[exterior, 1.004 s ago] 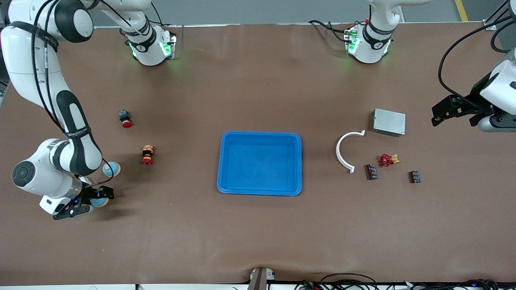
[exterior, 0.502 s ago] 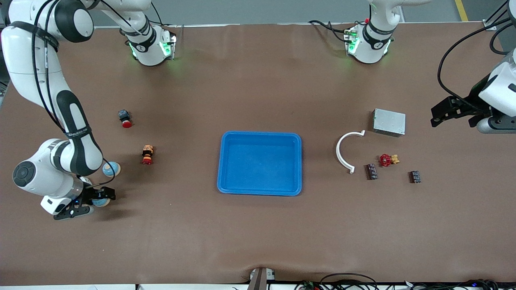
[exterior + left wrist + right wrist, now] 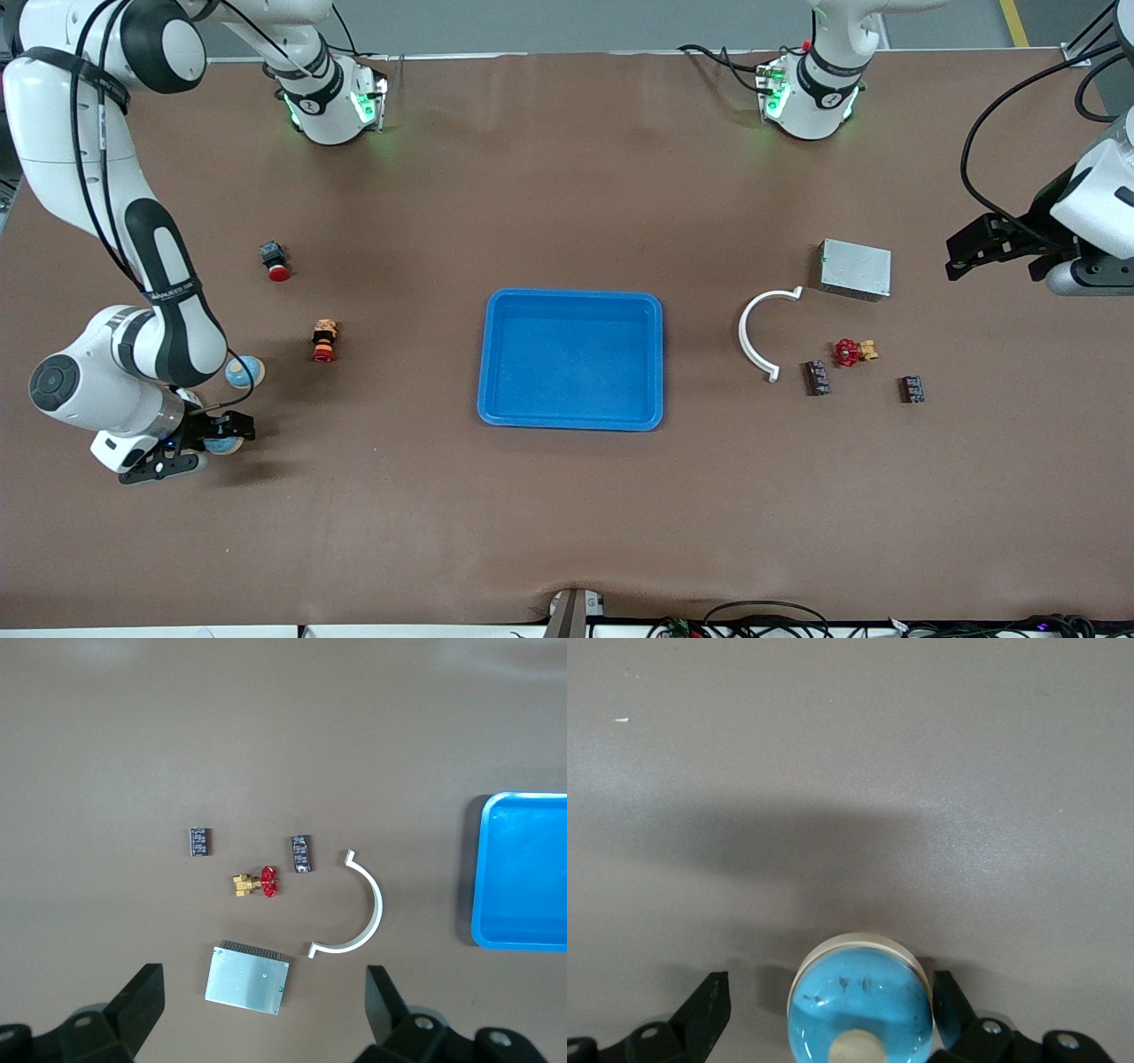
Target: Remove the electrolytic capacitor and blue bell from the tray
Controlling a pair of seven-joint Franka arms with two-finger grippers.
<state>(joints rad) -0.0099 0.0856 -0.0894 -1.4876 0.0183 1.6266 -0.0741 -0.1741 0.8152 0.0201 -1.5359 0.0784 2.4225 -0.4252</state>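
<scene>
The blue tray (image 3: 571, 359) sits in the middle of the table and serves as the landmark. Toward the right arm's end from the tray, the right gripper (image 3: 190, 446) is low at the table, its jaws spread wide with a blue bell (image 3: 861, 1001) standing between the fingers (image 3: 702, 1010); whether the pads touch the bell cannot be told. A second blue bell (image 3: 244, 371) stands close by, slightly farther from the front camera, and two red push buttons (image 3: 324, 341) (image 3: 275, 260) lie between it and the tray.

Toward the left arm's end from the tray lie a white curved clip (image 3: 762, 337), then a dark capacitor (image 3: 816, 377), a red valve (image 3: 849, 352) and a second capacitor (image 3: 912, 389), with a grey metal box (image 3: 855, 268) farther from the camera than these. The left gripper (image 3: 970, 246) hangs above the table past the metal box, away from the tray, its jaws wide and empty
</scene>
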